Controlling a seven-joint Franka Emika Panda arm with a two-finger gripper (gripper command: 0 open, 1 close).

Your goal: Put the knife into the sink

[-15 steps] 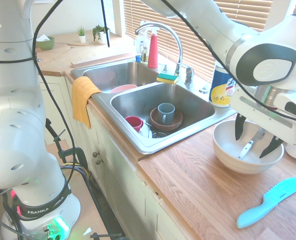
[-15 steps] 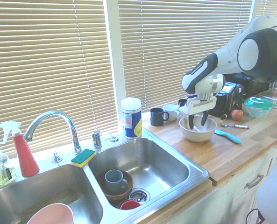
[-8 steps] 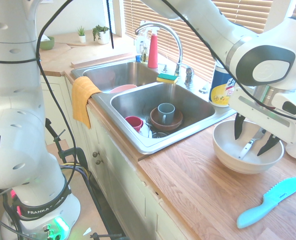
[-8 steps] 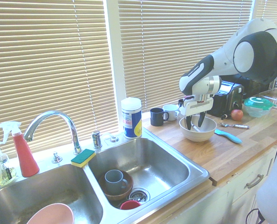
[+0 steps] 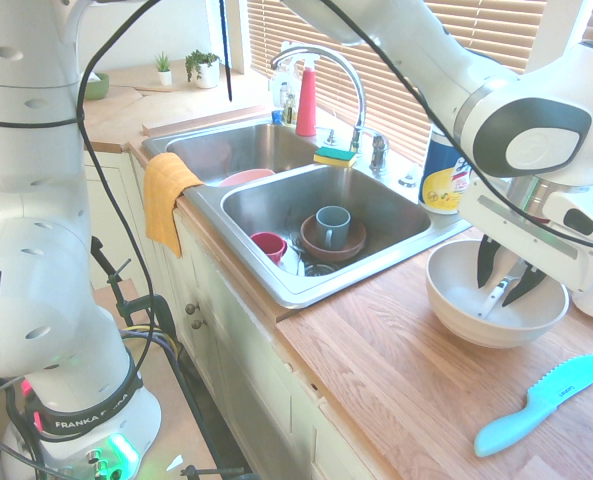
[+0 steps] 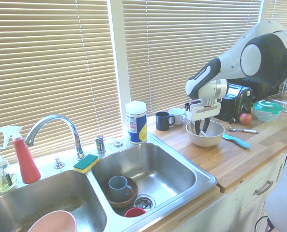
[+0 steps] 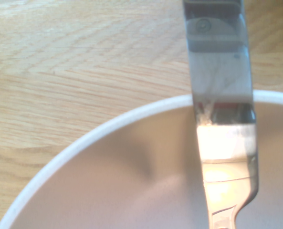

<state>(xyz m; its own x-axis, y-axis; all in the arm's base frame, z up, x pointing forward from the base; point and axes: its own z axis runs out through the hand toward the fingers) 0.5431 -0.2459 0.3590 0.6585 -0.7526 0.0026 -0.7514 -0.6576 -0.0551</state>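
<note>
My gripper (image 5: 506, 287) reaches into the white bowl (image 5: 456, 300) on the counter (image 5: 396, 370), fingers nearly together around the knife (image 5: 500, 292). Only the wrist view shows its blade (image 7: 221, 95) crossing the bowl's rim (image 7: 108, 126). The sink (image 6: 182, 166) lies well apart.

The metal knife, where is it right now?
In the first exterior view the knife leans inside the white bowl on the wooden counter, right of the sink, between the fingers of the gripper.
</note>
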